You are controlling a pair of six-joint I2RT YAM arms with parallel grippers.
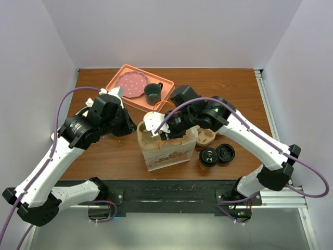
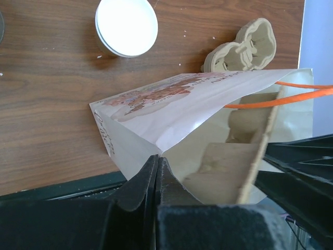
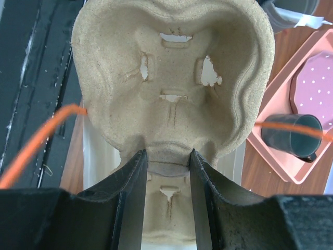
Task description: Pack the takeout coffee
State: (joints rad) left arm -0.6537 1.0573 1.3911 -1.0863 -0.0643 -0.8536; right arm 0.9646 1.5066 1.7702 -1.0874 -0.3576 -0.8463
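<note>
So the takeout coffee (image 1: 208,157) is sitting out on the wooden table (image 1: 244,99), upright with its black lid on, just right of the paper bag (image 1: 166,153) and close to the near edge. Neither arm is touching it. A loose black lid (image 1: 226,152) lies right beside it, on its right.

The right gripper (image 3: 167,159) is clamped on a pulp cup carrier (image 3: 171,62). Its fingers grip the narrow middle of the carrier's edge, one on each side. The carrier hangs over the bag's open mouth with the orange handles (image 3: 36,143) on either side, and from the left wrist view its lower part is already down inside the bag. A second carrier (image 1: 206,136) lies on the table, just right of the bag and a bit farther back than the coffee.

The left gripper (image 2: 157,164) is at the bag's left rim with its fingers squeezed fully together. The paper edge runs straight into the tips, so it looks pinched on the rim.

On the far side of the table there's a pink tray (image 1: 165,85) holding a dotted pink plate (image 1: 131,83) and a dark green mug (image 1: 152,92) — mug on the right, well apart from the coffee.
</note>
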